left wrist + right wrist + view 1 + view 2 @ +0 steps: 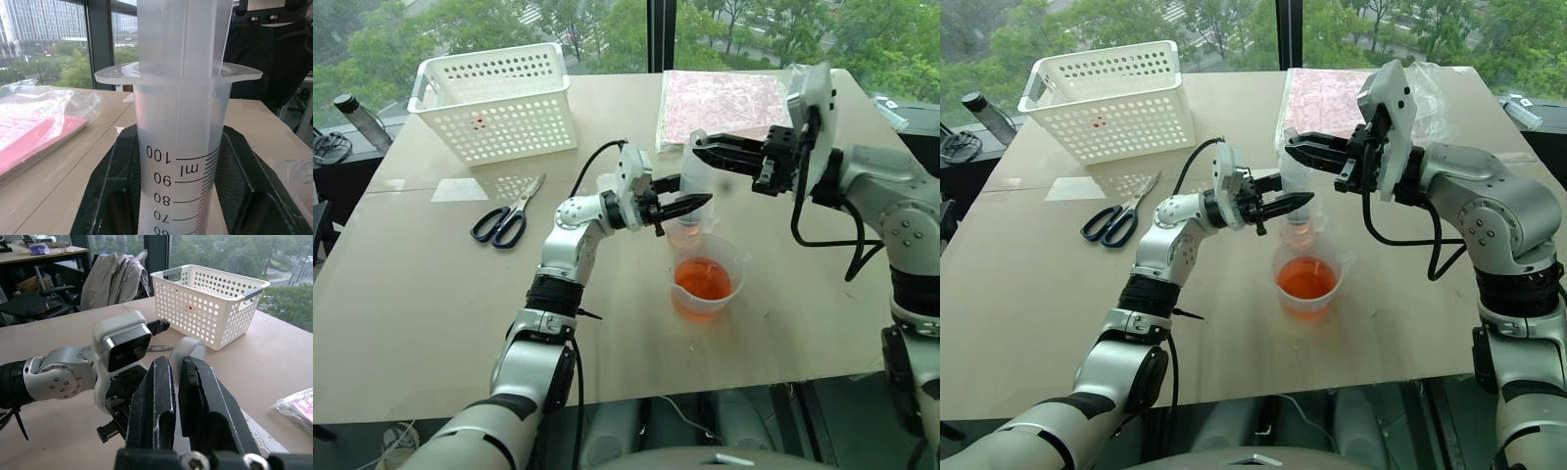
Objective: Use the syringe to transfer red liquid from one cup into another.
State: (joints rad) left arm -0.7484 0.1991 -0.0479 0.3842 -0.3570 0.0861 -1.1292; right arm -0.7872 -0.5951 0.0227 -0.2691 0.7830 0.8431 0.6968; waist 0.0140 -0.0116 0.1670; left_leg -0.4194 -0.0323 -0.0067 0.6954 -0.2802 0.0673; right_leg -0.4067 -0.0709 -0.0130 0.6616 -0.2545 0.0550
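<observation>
The syringe (178, 147) stands upright over the cups, and my left gripper (690, 208) is shut around its clear scaled barrel just below the flange. From the right, my right gripper (703, 149) comes in level and is shut on the plunger at the syringe's top; the plunger's round white end (190, 346) shows just past its fingertips. Below sits the wider spouted cup (707, 257), holding red liquid (703, 279). The smaller, narrower cup (683, 233) stands right behind it, under the syringe, partly hidden by my left gripper.
A white perforated basket (494, 98) stands at the far left of the table, with black-handled scissors (509, 223) in front of it. A pink packet in a plastic bag (724, 103) lies behind the grippers. A bottle (357, 117) stands off the table's left edge.
</observation>
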